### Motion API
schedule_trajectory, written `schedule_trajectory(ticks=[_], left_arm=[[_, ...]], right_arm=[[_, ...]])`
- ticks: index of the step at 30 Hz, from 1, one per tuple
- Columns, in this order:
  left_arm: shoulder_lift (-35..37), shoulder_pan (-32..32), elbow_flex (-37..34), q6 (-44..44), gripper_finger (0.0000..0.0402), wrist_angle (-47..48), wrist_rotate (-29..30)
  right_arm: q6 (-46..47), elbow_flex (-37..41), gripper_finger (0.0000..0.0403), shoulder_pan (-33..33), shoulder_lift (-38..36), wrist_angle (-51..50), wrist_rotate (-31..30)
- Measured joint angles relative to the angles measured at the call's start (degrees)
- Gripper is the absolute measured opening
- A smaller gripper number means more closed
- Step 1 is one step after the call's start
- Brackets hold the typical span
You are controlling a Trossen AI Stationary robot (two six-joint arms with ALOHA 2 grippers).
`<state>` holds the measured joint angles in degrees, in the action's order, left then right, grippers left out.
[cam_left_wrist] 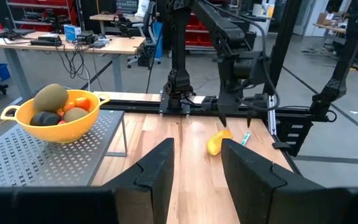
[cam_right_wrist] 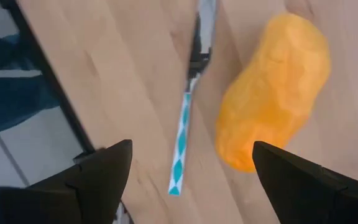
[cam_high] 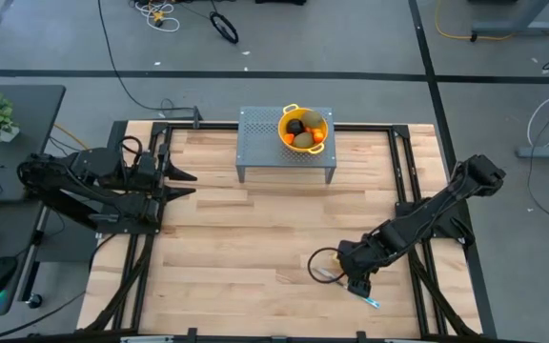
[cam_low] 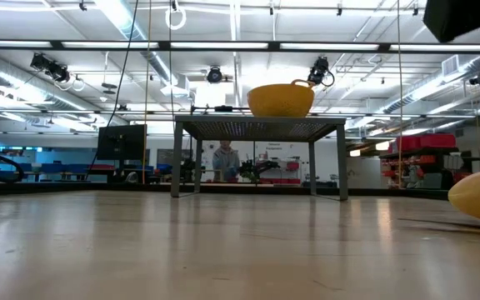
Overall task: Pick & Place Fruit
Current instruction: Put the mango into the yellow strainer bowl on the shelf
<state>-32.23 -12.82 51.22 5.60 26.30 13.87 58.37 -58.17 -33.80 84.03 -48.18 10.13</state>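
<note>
dark fingers of the right gripper (cam_right_wrist: 188, 168) are spread wide above the yellow-orange oblong fruit (cam_right_wrist: 272, 93), touching nothing, with the slim knife (cam_right_wrist: 188, 106) lying just beside that fruit on the wooden table (cam_high: 246, 238). the other fruits (cam_high: 303, 131) sit in the yellow colander (cam_high: 286, 114) on the grey perforated stand (cam_high: 260, 143), well apart from the oblong. the left gripper (cam_left_wrist: 194, 165), fingers parted and empty, waits far across the table from the oblong.
</note>
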Motion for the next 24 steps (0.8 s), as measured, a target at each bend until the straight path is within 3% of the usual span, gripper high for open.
schedule_trajectory(ticks=[7,15,24], left_arm=[[0.0,0.0,0.02,-0.43,0.0141,0.0,-0.02],[0.0,0.0,0.02,-1.55,0.0141,-0.04,0.32],[0.0,0.0,0.0,-1.55,0.0141,-0.04,0.47]], right_arm=[[3.31,2.17,0.0355,0.0,0.0,-1.15,-1.88],[3.31,2.2,0.0355,0.02,0.14,-1.93,-9.86],[0.72,2.22,0.0356,0.02,4.28,-1.91,-11.73]])
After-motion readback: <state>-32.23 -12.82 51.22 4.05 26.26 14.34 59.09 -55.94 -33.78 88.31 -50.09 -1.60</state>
